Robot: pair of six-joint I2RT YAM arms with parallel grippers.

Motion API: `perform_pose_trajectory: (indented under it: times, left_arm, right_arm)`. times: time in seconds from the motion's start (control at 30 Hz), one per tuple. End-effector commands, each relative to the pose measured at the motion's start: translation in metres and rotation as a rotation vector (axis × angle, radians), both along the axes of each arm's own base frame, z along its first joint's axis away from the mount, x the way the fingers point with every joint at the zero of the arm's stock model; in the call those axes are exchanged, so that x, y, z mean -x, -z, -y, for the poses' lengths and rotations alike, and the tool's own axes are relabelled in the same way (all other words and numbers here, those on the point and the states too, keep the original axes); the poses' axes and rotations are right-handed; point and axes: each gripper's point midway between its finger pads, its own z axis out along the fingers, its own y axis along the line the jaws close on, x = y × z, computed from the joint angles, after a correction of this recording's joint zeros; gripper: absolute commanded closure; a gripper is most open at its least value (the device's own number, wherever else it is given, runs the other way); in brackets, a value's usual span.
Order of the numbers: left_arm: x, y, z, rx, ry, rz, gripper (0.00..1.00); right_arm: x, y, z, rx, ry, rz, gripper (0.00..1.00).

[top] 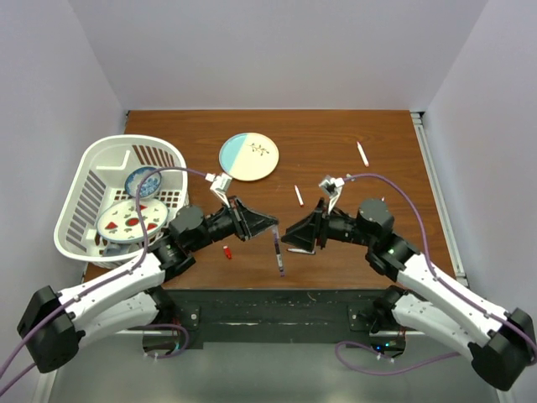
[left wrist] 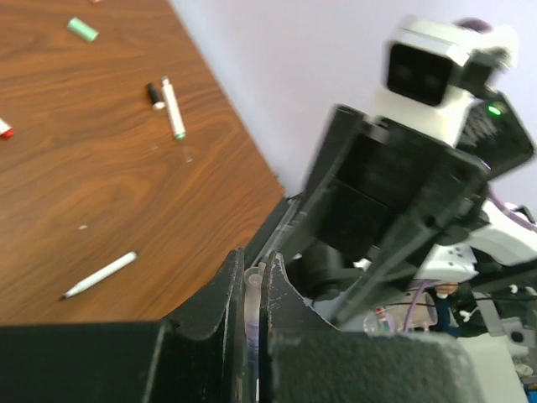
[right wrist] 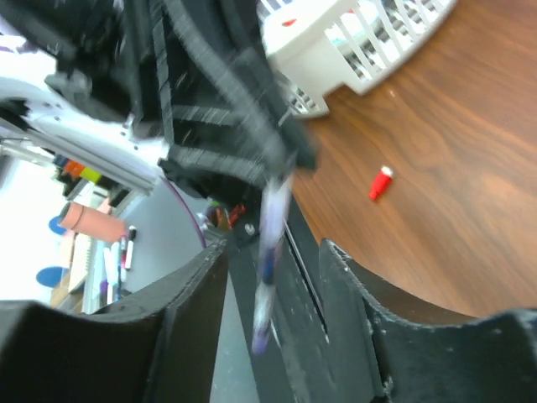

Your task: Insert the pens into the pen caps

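Left gripper is pinching a pen, barrel mostly visible; I'm seeing it blurred between the wide-spread right gripper.

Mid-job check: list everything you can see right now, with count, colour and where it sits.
Table: one, brown wood, under everything.
Basket: one, white, on the table's left side.
Dishes: two in the basket, one blue patterned, one white with red marks.
Plate: one, half light blue and half cream, far middle.
White pens: three, two lying right of the plate and one under the right pincer.
Purple pen: one, dark, held between the arms.
Red cap: one, near the front edge.
Green cap: one, on the table.
Black cap: one, beside a white pen.
Left pincer: shut on the purple pen.
Right pincer: open, facing that pen.
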Motion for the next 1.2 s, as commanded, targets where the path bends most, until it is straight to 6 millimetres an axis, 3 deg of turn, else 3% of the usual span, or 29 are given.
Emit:
perform_pose_trajectory:
  times: [0.0, 0.03, 0.07, 0.17, 0.2, 0.27, 0.3, 0.37, 0.4, 0.47, 0.5, 0.57, 0.6, 0.77, 0.87, 0.97, 1.03, 1.17]
  left_arm:
    - [-0.009, 0.001, 0.002, -0.076, 0.063, 0.002, 1.0]
    - [-0.015, 0.005, 0.001, -0.101, 0.047, -0.002, 1.0]
    - [-0.023, 0.003, 0.001, -0.119, 0.018, 0.004, 1.0]
    - [-0.043, 0.029, 0.004, -0.209, -0.022, -0.013, 1.0]
    - [-0.051, 0.047, 0.006, -0.25, -0.033, -0.041, 1.0]
    - [-0.064, 0.057, 0.009, -0.275, -0.051, -0.059, 1.0]
    - [-0.071, 0.076, 0.012, -0.314, -0.051, -0.096, 1.0]
    - [-0.086, 0.082, 0.014, -0.343, -0.08, -0.104, 1.0]
    - [-0.091, 0.101, 0.015, -0.39, -0.077, -0.129, 1.0]
    - [-0.104, 0.107, 0.015, -0.423, -0.103, -0.13, 1.0]
    - [-0.107, 0.125, 0.014, -0.47, -0.106, -0.167, 1.0]
    - [-0.123, 0.135, 0.007, -0.526, -0.165, -0.183, 1.0]
    - [-0.124, 0.15, 0.004, -0.566, -0.173, -0.211, 1.0]
    - [-0.136, 0.184, -0.009, -0.636, -0.223, -0.273, 1.0]
    - [-0.138, 0.208, -0.015, -0.68, -0.229, -0.34, 0.95]
    - [-0.135, 0.219, -0.018, -0.697, -0.214, -0.375, 0.83]
    - [-0.139, 0.215, -0.019, -0.699, -0.223, -0.372, 0.73]
    - [-0.143, 0.187, -0.026, -0.708, -0.25, -0.325, 0.59]
  right_arm:
    - [0.016, 0.036, 0.027, 0.139, 0.04, -0.026, 0.42]
    - [0.022, 0.038, 0.031, 0.149, 0.031, -0.027, 0.39]
    - [0.026, 0.037, 0.035, 0.151, 0.03, -0.016, 0.3]
    - [0.033, 0.027, 0.045, 0.126, 0.067, -0.015, 0.19]
    - [0.035, 0.021, 0.049, 0.111, 0.08, -0.007, 0.18]
    - [0.033, 0.016, 0.052, 0.1, 0.116, -0.016, 0.15]
    - [0.034, 0.014, 0.053, 0.099, 0.121, -0.02, 0.14]
    - [0.032, 0.013, 0.055, 0.099, 0.142, -0.028, 0.13]
    - [0.032, 0.013, 0.057, 0.106, 0.154, -0.035, 0.13]
    - [0.028, 0.018, 0.061, 0.127, 0.183, -0.035, 0.12]
    - [0.025, 0.023, 0.066, 0.152, 0.216, -0.044, 0.12]
    - [0.023, 0.027, 0.069, 0.17, 0.239, -0.05, 0.12]
    - [0.022, 0.03, 0.07, 0.179, 0.244, -0.056, 0.12]
    - [0.021, 0.033, 0.073, 0.188, 0.263, -0.063, 0.12]
    - [0.018, 0.034, 0.074, 0.197, 0.278, -0.061, 0.12]
    - [0.015, 0.037, 0.078, 0.222, 0.302, -0.064, 0.12]
    - [0.013, 0.037, 0.08, 0.23, 0.319, -0.062, 0.12]
    - [0.009, 0.043, 0.081, 0.25, 0.339, -0.081, 0.12]
